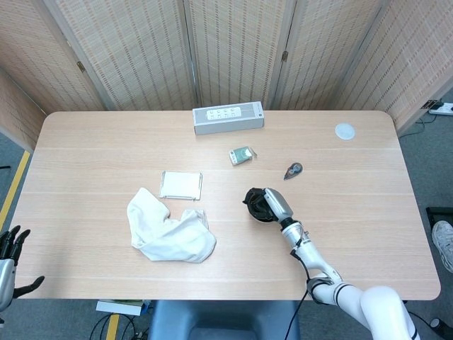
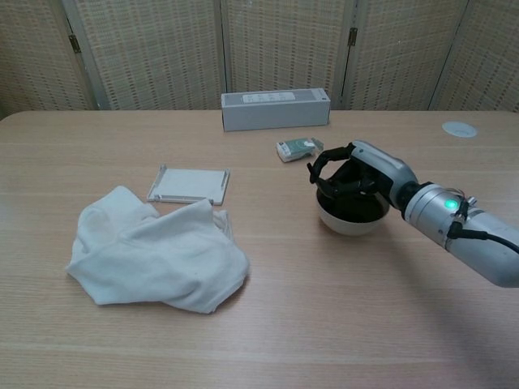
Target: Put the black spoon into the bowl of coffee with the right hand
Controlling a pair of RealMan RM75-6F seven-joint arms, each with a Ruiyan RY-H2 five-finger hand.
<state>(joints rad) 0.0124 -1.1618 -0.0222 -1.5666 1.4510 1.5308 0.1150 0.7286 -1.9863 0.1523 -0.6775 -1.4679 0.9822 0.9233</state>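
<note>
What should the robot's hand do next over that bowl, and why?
Probably lower a little and let go. The right hand hangs right over the bowl, fingers curled, covering most of the coffee. The black spoon can't be made out against the dark fingers, so whether the hand holds it is unclear. If it does, releasing here should drop it into the coffee.

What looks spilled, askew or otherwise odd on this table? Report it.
Nothing is spilled: no coffee shows on the wood around the bowl. The white cloth lies crumpled in a heap rather than folded. The right robot hand hangs over the bowl; whether it holds a spoon cannot be made out.
</note>
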